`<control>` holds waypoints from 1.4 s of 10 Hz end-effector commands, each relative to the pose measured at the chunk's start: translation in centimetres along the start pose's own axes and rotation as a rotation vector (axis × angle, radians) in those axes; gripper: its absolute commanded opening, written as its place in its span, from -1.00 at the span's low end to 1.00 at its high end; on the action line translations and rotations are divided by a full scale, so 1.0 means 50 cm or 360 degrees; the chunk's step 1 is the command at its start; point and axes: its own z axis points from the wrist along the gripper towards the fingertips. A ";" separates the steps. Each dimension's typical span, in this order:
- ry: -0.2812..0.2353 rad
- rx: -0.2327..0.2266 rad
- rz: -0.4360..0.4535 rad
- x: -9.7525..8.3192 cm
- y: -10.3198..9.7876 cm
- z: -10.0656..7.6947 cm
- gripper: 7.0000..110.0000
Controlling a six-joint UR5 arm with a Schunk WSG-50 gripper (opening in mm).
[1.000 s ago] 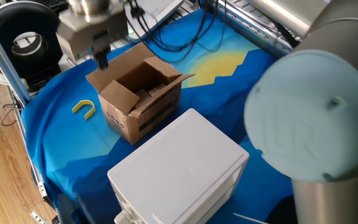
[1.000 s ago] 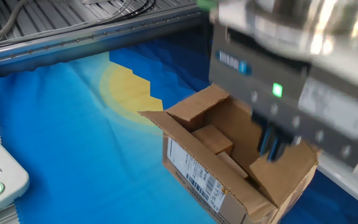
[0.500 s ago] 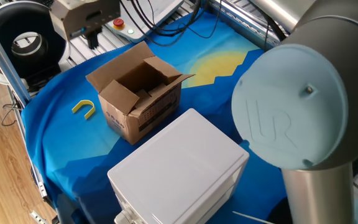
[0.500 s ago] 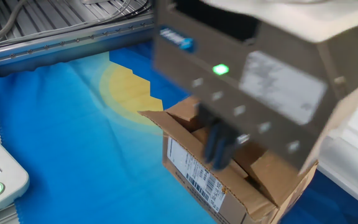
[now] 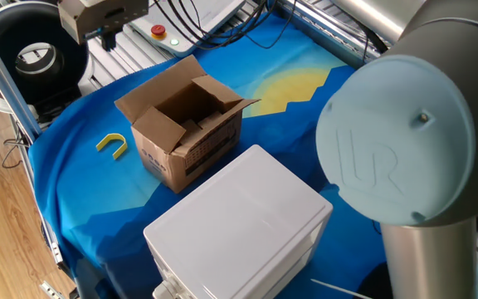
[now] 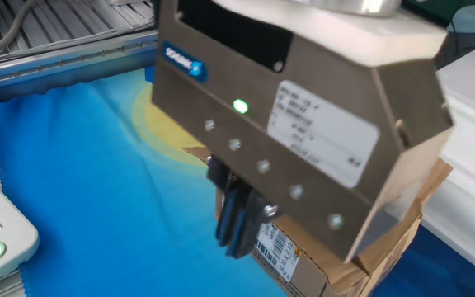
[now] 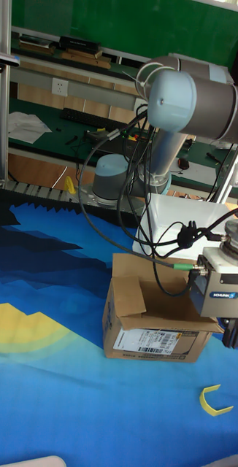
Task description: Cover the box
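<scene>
The box [image 5: 185,124] is shown in brown cardboard with black print and a white barcode label. The cloth [image 5: 305,91] is patterned in blue shades with a yellow patch. A white plastic box [image 5: 239,224] and a yellow hook [image 5: 113,144] are shown.

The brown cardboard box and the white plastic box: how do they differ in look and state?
The cardboard box is brown corrugated card with black print on its side; the white plastic box is smooth and plain. The cardboard box stands open, its top flaps spread, while the white box is closed by a flat lid. The cardboard box looks smaller than the white one. Both rest on the blue cloth, close together.
</scene>
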 end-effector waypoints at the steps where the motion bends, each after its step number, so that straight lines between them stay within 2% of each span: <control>1: 0.0076 0.0017 0.0034 0.035 0.003 0.016 -1.00; 2: 0.0189 0.0020 0.0018 0.066 0.010 -0.006 -1.00; 4: 0.0395 -0.0040 0.0050 0.140 0.052 -0.083 -1.00; 5: 0.0408 0.0008 0.0047 0.164 0.046 -0.091 -1.00; 6: 0.0387 0.0050 0.0034 0.175 0.029 -0.066 -1.00; 7: 0.0359 0.0031 0.0026 0.187 0.023 -0.024 -1.00; 8: 0.0328 0.0011 -0.0002 0.214 0.019 0.034 -1.00; 10: 0.0367 0.0034 -0.0073 0.285 0.016 0.101 -1.00; 11: 0.0406 0.0056 -0.0120 0.314 0.010 0.107 -1.00; 12: 0.0492 0.0060 -0.0157 0.349 0.010 0.091 -1.00; 13: 0.0540 0.0101 -0.0171 0.368 -0.002 0.081 -1.00; 14: 0.0551 0.0121 -0.0191 0.378 -0.015 0.084 -1.00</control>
